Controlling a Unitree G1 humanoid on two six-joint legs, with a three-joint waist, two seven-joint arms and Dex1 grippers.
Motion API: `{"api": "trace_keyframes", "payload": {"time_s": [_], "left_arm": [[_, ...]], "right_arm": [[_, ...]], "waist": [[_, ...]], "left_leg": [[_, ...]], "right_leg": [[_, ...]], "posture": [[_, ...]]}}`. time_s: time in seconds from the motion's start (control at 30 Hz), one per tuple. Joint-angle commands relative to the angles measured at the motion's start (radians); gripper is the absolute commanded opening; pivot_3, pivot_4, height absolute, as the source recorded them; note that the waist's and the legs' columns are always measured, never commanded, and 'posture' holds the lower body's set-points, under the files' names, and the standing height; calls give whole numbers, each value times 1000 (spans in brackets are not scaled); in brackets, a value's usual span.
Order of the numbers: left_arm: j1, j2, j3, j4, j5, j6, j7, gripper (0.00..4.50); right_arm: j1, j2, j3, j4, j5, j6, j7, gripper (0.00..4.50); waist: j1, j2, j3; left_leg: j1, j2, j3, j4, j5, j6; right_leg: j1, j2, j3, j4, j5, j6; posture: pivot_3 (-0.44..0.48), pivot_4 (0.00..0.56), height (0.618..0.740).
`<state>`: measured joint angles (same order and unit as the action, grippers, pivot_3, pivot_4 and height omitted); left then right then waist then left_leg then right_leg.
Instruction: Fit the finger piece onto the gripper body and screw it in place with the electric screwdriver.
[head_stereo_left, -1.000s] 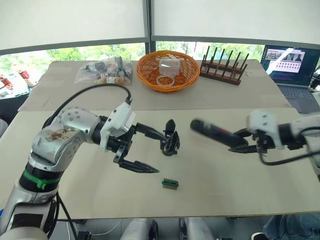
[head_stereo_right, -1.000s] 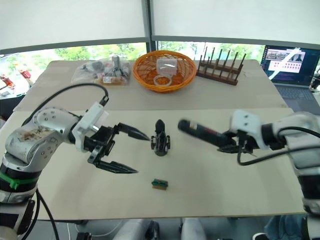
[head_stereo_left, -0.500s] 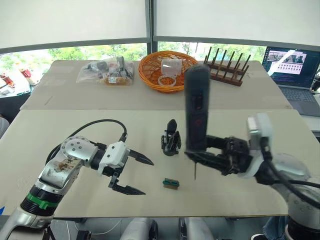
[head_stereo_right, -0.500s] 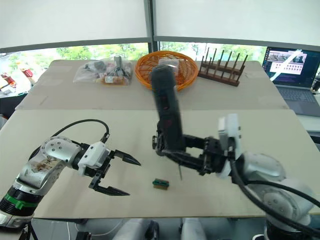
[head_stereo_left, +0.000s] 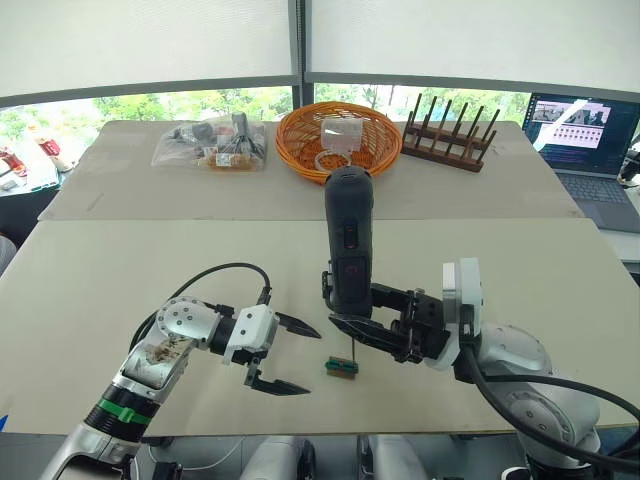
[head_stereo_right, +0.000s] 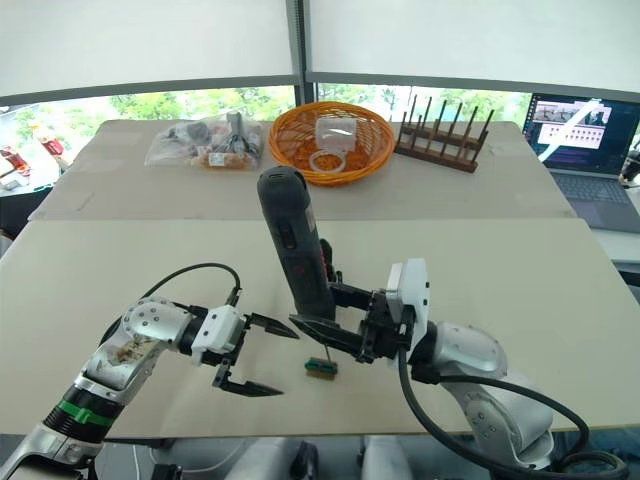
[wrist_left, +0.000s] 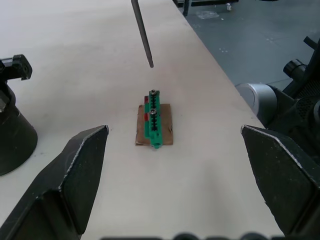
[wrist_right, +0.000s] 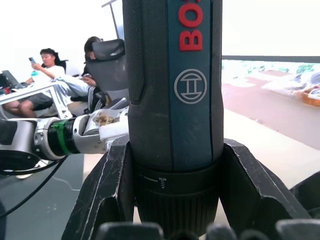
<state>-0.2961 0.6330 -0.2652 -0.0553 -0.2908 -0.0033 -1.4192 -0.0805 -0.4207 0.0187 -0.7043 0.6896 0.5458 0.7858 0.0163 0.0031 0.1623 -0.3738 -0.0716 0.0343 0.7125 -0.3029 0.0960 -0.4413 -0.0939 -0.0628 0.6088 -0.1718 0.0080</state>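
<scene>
Black right jaws (head_stereo_left: 365, 325) clamp the electric screwdriver (head_stereo_left: 348, 240) (upright).

I see the black electric screwdriver (wrist_right: 172, 100) with red lettering, a green block (wrist_left: 153, 119) on brown card, and an orange basket (head_stereo_left: 337, 140).

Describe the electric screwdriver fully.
The electric screwdriver is a dark, pen-shaped cylinder with red lettering and a round logo. It stands nearly upright, clamped near its lower end in the right hand. Its thin metal bit points down, tip hovering just above the small green block on the table, not touching it.
</scene>
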Motion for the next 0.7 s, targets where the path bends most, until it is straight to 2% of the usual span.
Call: {"api": "trace_keyframes", "payload": {"time_s": [0.03,0.7], "left_arm": [[-11,-17,-13,10,16,-47,6,4500],[-22,-44,-39,40,48,-96,15,4500]], "right_arm": [[9,-2,7,-21,-1,-68,17,1909],[32,-13,29,11,-5,-99,29,1909]], "waist": [[-1,0,0],[-3,0,0]], "left_leg": [[0,0,0,0,0,0],[0,0,0,0,-1,1]], "right_leg": [[0,0,0,0,0,0],[0,-3,1,0,0,0]], "posture": [[0,150,740],[0,150,740]]}}
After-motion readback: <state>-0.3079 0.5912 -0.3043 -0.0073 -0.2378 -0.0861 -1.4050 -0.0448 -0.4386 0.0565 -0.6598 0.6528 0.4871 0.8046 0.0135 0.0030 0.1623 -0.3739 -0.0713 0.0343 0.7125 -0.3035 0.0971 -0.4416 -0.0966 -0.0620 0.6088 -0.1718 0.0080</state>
